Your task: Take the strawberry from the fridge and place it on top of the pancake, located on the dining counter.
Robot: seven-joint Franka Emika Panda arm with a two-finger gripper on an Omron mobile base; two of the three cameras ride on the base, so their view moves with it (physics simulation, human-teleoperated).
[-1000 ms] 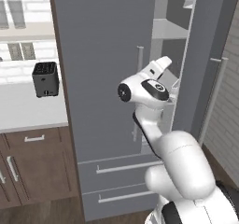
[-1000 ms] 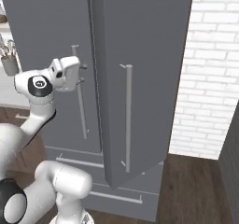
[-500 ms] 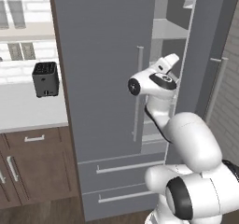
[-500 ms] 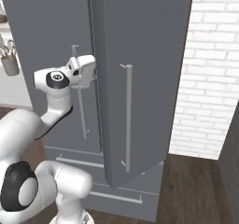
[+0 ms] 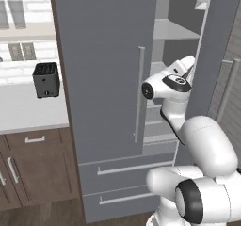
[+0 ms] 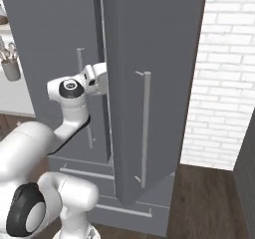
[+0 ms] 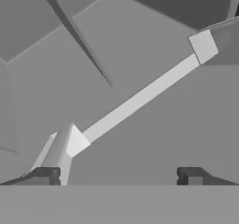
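Arm swung further toward fridge (image 5: 108, 55) opening, hand (image 7: 119, 176) spread wide

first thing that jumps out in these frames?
The tall grey fridge dominates, its right door swung partly open to show pale shelves inside. The white arm reaches into that gap with the gripper open. A black toaster sits on the counter to the left.
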